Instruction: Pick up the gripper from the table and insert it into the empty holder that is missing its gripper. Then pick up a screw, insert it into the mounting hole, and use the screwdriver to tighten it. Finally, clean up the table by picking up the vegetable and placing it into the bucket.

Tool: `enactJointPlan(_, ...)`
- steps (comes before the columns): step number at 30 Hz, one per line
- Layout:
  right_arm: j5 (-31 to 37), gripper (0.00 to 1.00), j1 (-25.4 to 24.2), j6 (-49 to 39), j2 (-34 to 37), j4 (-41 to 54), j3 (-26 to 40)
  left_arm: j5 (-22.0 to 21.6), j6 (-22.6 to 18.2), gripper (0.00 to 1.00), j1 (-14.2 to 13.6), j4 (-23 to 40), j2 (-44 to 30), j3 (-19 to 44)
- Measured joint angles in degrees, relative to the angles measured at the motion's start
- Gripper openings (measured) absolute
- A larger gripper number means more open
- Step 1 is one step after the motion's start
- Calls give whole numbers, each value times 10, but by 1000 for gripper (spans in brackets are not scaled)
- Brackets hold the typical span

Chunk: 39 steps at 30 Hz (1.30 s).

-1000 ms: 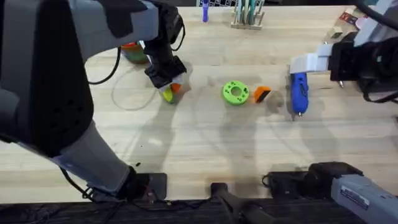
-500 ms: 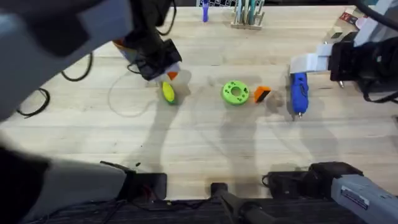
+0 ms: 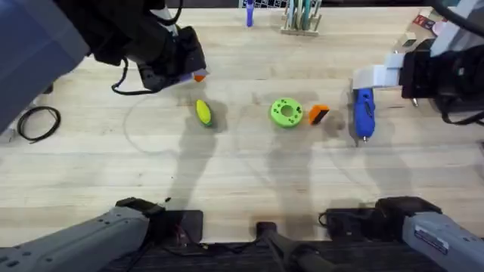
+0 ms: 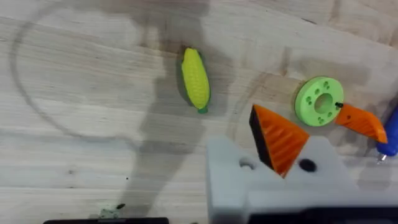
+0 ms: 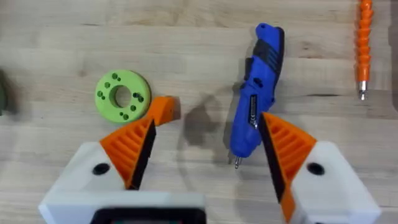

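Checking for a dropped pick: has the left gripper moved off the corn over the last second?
Yes. The left gripper has drawn back up and toward the table's far left, while the corn lies on the table beside the green disc.

In the overhead view the left arm looms large, dark and blurred, hiding the table's far left corner, and its gripper is too smeared to show how the fingers stand (one orange pad peeks out). The screwdriver is cut by the left wrist view's edge. The right arm runs off the overhead frame.
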<state>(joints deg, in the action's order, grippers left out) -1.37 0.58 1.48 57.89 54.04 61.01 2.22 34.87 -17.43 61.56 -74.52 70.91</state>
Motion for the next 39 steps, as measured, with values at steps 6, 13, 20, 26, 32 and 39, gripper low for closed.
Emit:
enactJointPlan(6,0,991,0,0,0,2,0,-4,-15,6,0,5,3,0)
enactJointPlan(13,0,991,0,0,0,13,0,-16,-21,901,0,6,3,0)
enactJointPlan(20,0,992,0,0,0,13,0,-19,-26,985,0,8,4,0)
enactJointPlan(26,0,991,0,0,0,13,0,-19,-61,986,0,9,38,0)
enactJointPlan(32,0,991,0,0,0,14,0,-20,-112,986,0,5,97,0)
enactJointPlan(39,0,991,0,0,0,14,0,-20,-200,986,0,3,128,0)
